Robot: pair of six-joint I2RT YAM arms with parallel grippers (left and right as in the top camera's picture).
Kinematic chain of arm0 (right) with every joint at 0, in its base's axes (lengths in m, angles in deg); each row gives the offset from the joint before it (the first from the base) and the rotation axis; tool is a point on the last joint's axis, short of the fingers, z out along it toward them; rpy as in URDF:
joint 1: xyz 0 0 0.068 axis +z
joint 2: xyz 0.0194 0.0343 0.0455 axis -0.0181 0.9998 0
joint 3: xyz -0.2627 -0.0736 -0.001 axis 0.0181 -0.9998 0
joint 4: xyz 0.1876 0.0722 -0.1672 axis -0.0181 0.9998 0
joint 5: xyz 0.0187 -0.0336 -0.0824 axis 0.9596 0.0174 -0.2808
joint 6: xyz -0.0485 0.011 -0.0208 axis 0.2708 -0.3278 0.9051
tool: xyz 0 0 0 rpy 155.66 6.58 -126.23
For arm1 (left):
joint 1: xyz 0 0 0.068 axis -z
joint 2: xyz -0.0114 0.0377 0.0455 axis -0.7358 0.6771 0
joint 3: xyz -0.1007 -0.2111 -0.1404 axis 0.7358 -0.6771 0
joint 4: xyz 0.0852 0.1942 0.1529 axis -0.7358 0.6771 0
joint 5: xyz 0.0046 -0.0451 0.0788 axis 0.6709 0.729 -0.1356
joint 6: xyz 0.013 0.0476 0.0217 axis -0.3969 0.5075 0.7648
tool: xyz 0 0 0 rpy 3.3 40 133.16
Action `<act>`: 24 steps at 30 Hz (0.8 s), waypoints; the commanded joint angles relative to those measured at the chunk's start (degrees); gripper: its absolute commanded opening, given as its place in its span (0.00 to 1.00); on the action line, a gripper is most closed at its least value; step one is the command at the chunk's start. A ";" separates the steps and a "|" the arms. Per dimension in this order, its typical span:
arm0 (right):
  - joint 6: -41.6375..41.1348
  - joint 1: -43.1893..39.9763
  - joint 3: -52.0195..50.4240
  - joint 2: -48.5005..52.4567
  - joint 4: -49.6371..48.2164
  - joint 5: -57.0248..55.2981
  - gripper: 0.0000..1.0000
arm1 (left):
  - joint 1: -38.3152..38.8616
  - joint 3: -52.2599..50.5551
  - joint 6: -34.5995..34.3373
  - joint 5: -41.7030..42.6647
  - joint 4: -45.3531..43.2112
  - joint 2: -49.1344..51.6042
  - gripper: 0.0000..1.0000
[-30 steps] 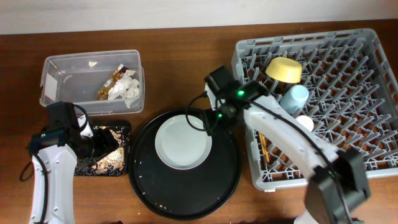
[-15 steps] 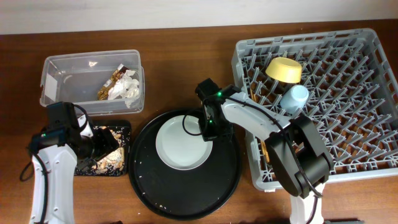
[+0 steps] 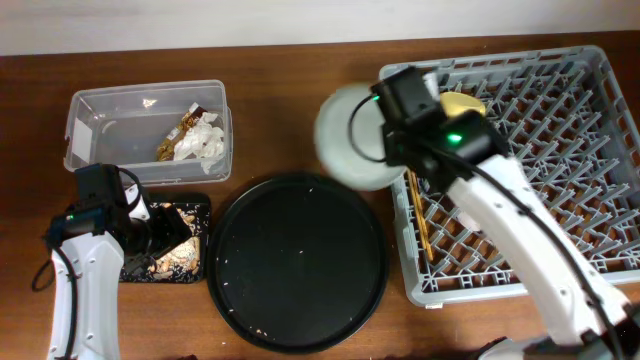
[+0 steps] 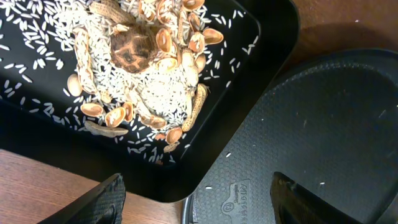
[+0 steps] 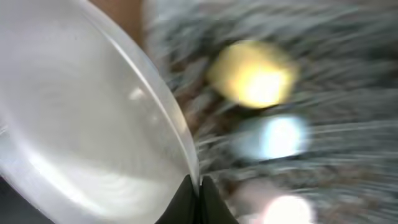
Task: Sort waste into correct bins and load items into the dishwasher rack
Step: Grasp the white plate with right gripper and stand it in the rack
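Note:
My right gripper (image 3: 388, 130) is shut on the rim of the pale grey-green plate (image 3: 345, 140). It holds the plate tilted in the air at the left edge of the dishwasher rack (image 3: 560, 120). In the right wrist view the fingers pinch the plate (image 5: 81, 124) at its edge; the yellow bowl (image 5: 252, 71) and blue cup (image 5: 280, 137) show blurred in the rack behind. Wooden chopsticks (image 3: 422, 225) lie in the rack. My left gripper (image 4: 202, 202) is open and holds nothing, hovering over the corner of the small black tray (image 4: 249, 93), which holds food scraps (image 4: 143, 68).
The round black serving tray (image 3: 297, 262) lies bare at the front centre. At the back left the clear tub (image 3: 110, 130) holds white napkins (image 3: 207, 142) and a wrapper (image 3: 185, 125). Bare wooden table (image 3: 290, 100) lies between tub and rack.
My right gripper shut on the plate's rim and lifted it off the round tray, up and right toward the rack. The left arm has stayed still.

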 commanded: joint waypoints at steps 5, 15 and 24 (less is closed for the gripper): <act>0.07 -1.77 0.72 4.44 -0.39 -30.60 0.04 | -0.20 0.07 -0.13 0.22 0.02 -0.50 0.74; 0.07 -1.66 0.68 14.56 2.73 -7.74 0.07 | -0.20 0.07 -0.13 0.22 0.02 -0.50 0.74; -0.17 -4.55 1.14 1.42 4.09 8.26 0.86 | -0.20 0.09 -0.13 0.39 -0.31 -0.52 0.74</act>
